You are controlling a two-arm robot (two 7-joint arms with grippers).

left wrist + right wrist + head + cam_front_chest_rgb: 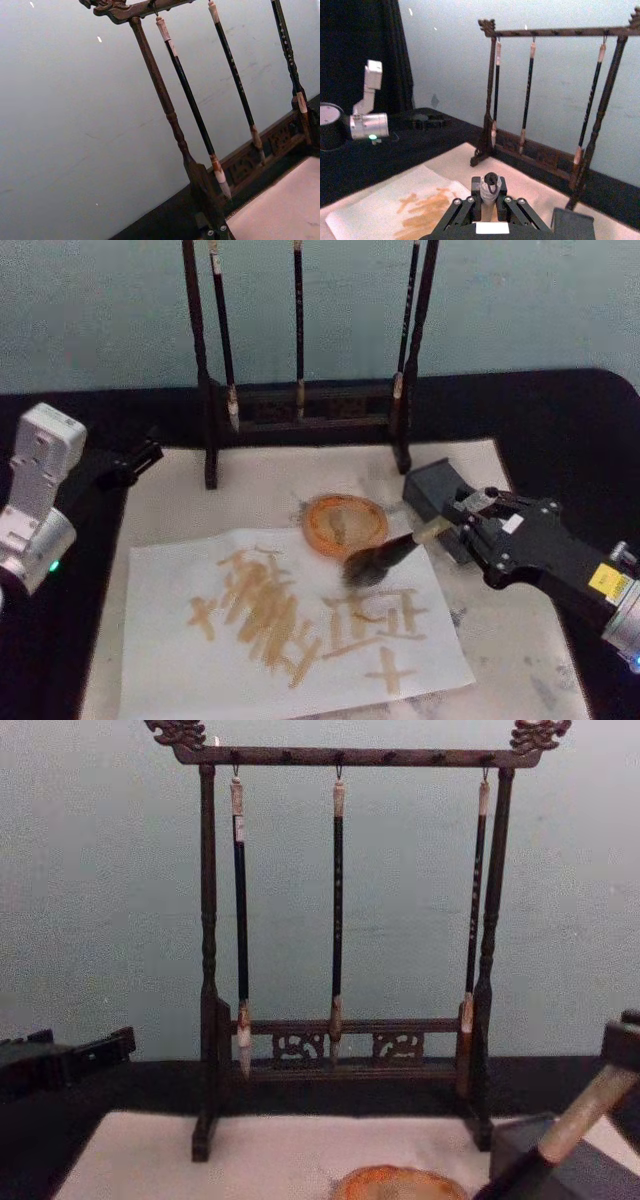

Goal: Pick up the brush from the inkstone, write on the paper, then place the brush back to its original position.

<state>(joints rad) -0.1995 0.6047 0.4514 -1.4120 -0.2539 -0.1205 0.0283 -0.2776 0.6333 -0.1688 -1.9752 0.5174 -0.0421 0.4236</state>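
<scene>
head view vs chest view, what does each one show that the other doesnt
Head view, not chest view: the paper with tan strokes, and the right gripper shut on the brush, bristles at the paper's top edge. Chest view, not head view: the carved top bar of the brush rack, where the three thin brushes hang. Both: the rack's base, the brush handle, the orange dish, the cream mat and the parked left gripper.

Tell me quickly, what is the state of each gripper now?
Left gripper: open; parked on the left.
Right gripper: closed on the large tan-handled calligraphy brush with grey-brown bristles.
</scene>
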